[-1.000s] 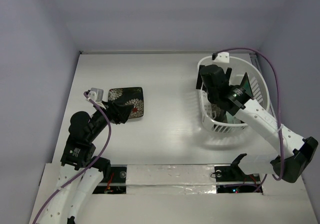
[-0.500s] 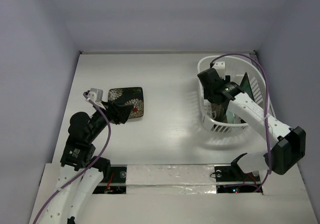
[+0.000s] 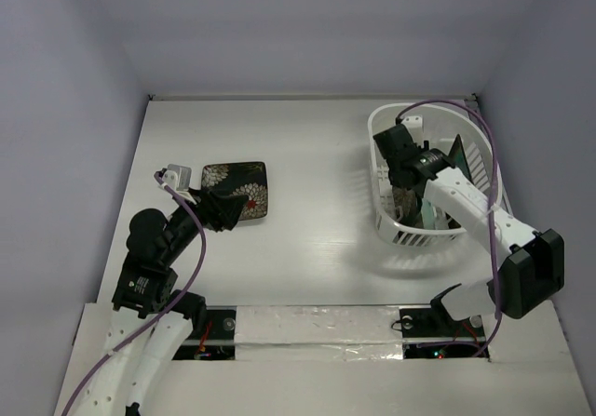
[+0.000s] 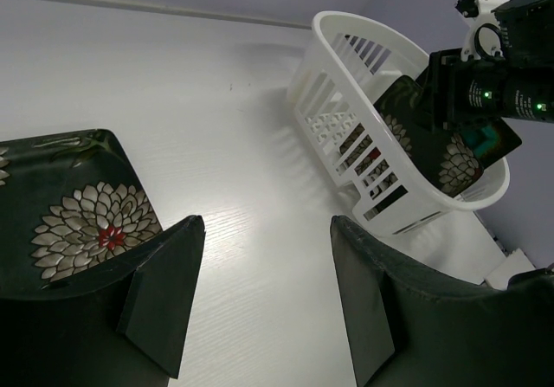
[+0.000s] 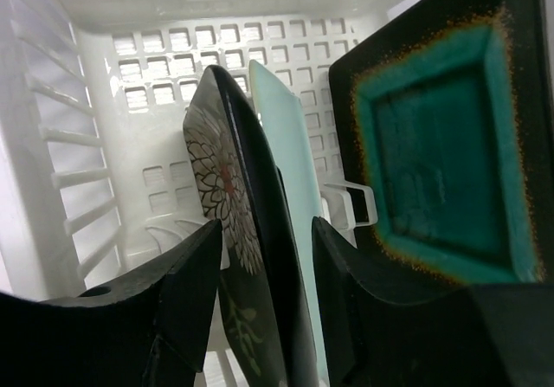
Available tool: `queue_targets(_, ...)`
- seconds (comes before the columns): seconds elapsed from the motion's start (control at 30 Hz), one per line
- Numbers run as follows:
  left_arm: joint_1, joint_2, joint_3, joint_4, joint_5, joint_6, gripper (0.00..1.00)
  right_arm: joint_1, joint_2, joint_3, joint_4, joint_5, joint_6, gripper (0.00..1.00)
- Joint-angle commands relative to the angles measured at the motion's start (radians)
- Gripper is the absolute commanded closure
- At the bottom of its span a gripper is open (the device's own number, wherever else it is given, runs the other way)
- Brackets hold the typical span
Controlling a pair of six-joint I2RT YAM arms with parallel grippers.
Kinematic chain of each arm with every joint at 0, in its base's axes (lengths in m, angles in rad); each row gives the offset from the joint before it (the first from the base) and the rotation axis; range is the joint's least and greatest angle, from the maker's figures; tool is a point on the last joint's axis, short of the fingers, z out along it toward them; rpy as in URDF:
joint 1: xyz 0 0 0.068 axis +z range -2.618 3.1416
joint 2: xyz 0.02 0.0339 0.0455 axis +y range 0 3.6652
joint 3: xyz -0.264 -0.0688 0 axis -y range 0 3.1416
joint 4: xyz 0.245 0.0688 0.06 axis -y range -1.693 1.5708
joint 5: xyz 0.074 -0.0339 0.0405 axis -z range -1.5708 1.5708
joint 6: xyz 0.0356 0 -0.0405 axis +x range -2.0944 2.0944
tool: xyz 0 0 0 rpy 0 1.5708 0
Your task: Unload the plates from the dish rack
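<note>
Right gripper (image 5: pixel 262 235), jaws apart, is straddling the upright black square flowered plate (image 5: pixel 227 201) in the white slotted plastic dish rack (image 3: pixel 402 232) at far right, likely needing to close squarely, then lift straight up, clear of the neighbouring pale mint-green plate (image 5: pixel 279 136).

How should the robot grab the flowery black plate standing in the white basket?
Pinch its top rim, coming down from above. The flowery plate stands on edge in the basket with the green plate close beside it, so only that thin rim is free.
</note>
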Motion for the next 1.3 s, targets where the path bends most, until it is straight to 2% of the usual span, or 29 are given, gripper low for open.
queue_targets(0.0, 0.005, -0.015, 0.006, 0.035, 0.0, 0.0, 0.43, -0.004, 0.005, -0.001, 0.01, -0.002, -0.02, 0.49)
queue_targets(0.1, 0.005, -0.016, 0.006, 0.035, 0.0, 0.002, 0.43, -0.004, 0.013, 0.002, 0.002, -0.002, -0.02, 0.53)
queue_targets(0.13, 0.005, -0.016, 0.006, 0.035, 0.0, 0.002, 0.43, -0.004, 0.013, 0.003, -0.001, -0.003, -0.022, 0.61)
queue_targets(0.23, 0.005, -0.018, 0.006, 0.035, 0.0, 0.0, 0.43, -0.004, 0.014, 0.017, -0.025, 0.009, -0.015, 0.74)
queue_targets(0.33, -0.004, -0.018, 0.006, 0.035, 0.0, 0.0, 0.43, -0.004, 0.006, 0.042, -0.054, 0.015, -0.017, 0.82)
queue_targets(0.67, -0.004, -0.027, 0.006, 0.035, -0.001, 0.0, 0.43, -0.004, 0.003, 0.124, -0.125, 0.018, -0.043, 0.98)
queue_targets(1.27, -0.004, -0.023, 0.006, 0.037, 0.0, -0.001, 0.43, 0.005, -0.058, 0.292, -0.195, 0.044, -0.065, 1.0)
